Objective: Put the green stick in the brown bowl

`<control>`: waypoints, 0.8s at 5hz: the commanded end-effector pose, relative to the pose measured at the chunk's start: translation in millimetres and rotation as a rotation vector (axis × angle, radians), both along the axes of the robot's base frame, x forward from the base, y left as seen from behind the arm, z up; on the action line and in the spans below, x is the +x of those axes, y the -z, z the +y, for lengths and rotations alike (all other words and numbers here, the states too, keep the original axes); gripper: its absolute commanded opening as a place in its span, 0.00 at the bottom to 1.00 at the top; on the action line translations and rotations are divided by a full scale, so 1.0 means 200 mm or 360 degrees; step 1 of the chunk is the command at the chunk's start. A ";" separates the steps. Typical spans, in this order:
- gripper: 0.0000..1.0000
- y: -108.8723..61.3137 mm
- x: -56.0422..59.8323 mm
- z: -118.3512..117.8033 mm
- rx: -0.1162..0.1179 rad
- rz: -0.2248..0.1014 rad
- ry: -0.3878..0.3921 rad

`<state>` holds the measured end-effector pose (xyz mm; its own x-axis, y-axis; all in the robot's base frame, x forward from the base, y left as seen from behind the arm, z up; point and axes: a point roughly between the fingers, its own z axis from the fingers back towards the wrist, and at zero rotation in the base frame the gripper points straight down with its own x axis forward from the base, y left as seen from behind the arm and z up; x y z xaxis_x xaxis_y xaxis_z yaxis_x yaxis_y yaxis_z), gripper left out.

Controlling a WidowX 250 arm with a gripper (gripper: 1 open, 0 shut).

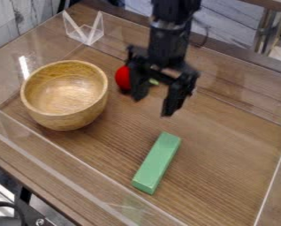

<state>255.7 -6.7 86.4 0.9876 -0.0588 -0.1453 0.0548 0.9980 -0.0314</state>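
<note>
The green stick (157,162) lies flat on the wooden table, front centre, angled slightly from near-left to far-right. The brown bowl (64,92) stands empty at the left. My gripper (156,97) hangs pointing down above the table, between the bowl and the stick's far end. Its two black fingers (171,99) stand wide apart with nothing between them. It is a little above and behind the stick, not touching it.
A red strawberry toy (125,78) sits behind the gripper, partly hidden by it. A clear plastic stand (83,28) is at the back left. A low transparent wall (60,177) borders the table's front and sides.
</note>
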 end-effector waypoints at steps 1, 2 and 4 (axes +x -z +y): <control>1.00 0.02 -0.06 -0.06 -0.0014 -0.0139 -0.0061; 1.00 0.11 -0.10 -0.12 -0.0031 -0.0182 -0.0146; 1.00 0.12 -0.12 -0.21 -0.0097 -0.0308 -0.0151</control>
<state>226.9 -46.6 52.9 0.9993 0.0375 0.0088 -0.0366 0.9958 -0.0840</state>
